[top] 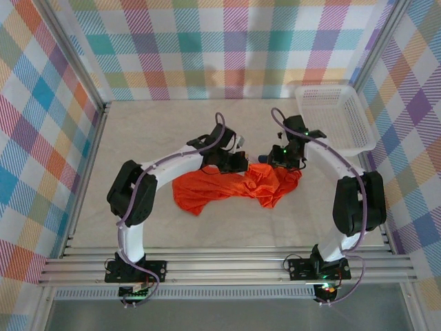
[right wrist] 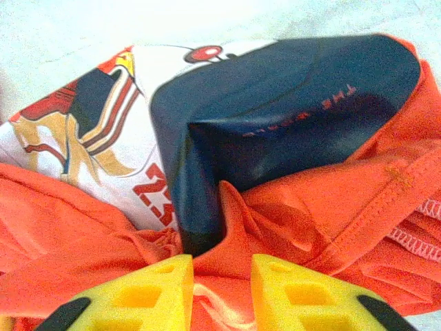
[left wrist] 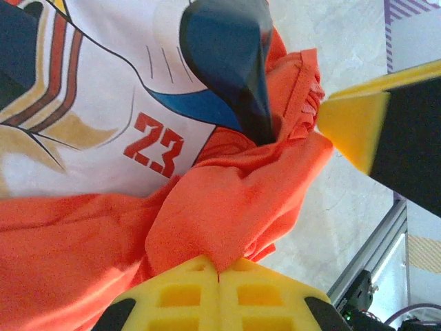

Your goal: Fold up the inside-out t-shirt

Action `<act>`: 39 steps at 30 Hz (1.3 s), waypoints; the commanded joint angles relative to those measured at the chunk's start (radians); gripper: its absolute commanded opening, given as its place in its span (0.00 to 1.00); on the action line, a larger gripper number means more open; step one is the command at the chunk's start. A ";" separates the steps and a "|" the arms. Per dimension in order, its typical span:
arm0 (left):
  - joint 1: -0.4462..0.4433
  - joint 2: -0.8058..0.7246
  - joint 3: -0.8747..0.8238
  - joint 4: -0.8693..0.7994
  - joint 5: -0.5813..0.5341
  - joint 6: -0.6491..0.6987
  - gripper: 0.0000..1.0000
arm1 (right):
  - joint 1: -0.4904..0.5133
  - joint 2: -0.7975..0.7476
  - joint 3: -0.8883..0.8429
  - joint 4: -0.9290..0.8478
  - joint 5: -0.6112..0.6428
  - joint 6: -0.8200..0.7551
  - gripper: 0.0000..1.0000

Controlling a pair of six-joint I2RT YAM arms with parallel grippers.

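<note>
Left gripper (left wrist: 219, 276) is pressed together on a fold of the bright orange-red, thin-fabric t-shirt (left wrist: 227, 207). The cloth rises to a peak just where its two yellow fingers meet. Right gripper (right wrist: 222, 276) has its yellow fingers parted, with a ridge of orange cloth lying in the gap, apparently unsqueezed.

The shirt lies crumpled in a low heap on the pale table (top: 138, 138), well to the near left of the white plastic mesh basket (top: 334, 114). The right gripper meets the heap at the end nearer the basket. The left gripper sits just beside it, on the side away from the basket. A white printed panel (left wrist: 103, 96) with a red 23 shows among the folds, partly covered by a dark blue patch.

The step in hand looks like securing two holds so the heap can be opened flat before any fold is made. The left pinch seems shallow, so any lift should be slow and low or the thin cloth may slip out. The right gripper would do best to close on a single layer at the stitched hem (right wrist: 413, 231), not on the bunched ridge. Gathered layers would drag the whole heap along. The left gripper could then draw away from the basket and the right one toward it, spreading the shirt.
</note>
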 commanded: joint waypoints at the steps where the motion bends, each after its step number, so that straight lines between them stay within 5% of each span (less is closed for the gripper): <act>1: -0.001 0.030 0.003 0.032 0.044 -0.032 0.00 | 0.011 -0.049 -0.002 -0.033 -0.061 0.026 0.30; 10: 0.010 0.051 0.008 0.038 0.052 -0.040 0.00 | 0.163 -0.220 -0.283 0.249 -0.150 0.321 0.03; 17: 0.016 0.037 0.007 0.033 0.057 -0.042 0.00 | 0.202 -0.111 -0.310 0.402 -0.046 0.415 0.01; 26: 0.033 0.003 -0.012 0.033 0.062 -0.049 0.00 | 0.186 0.068 -0.114 0.344 0.138 0.400 0.04; 28: 0.038 -0.002 -0.020 0.043 0.065 -0.055 0.00 | 0.186 0.081 -0.113 0.345 0.163 0.403 0.13; 34: 0.040 0.008 -0.024 0.053 0.076 -0.065 0.00 | 0.190 0.099 -0.124 0.344 0.164 0.427 0.57; 39: 0.043 0.005 -0.025 0.053 0.072 -0.063 0.00 | 0.200 0.098 -0.167 0.372 0.167 0.461 0.63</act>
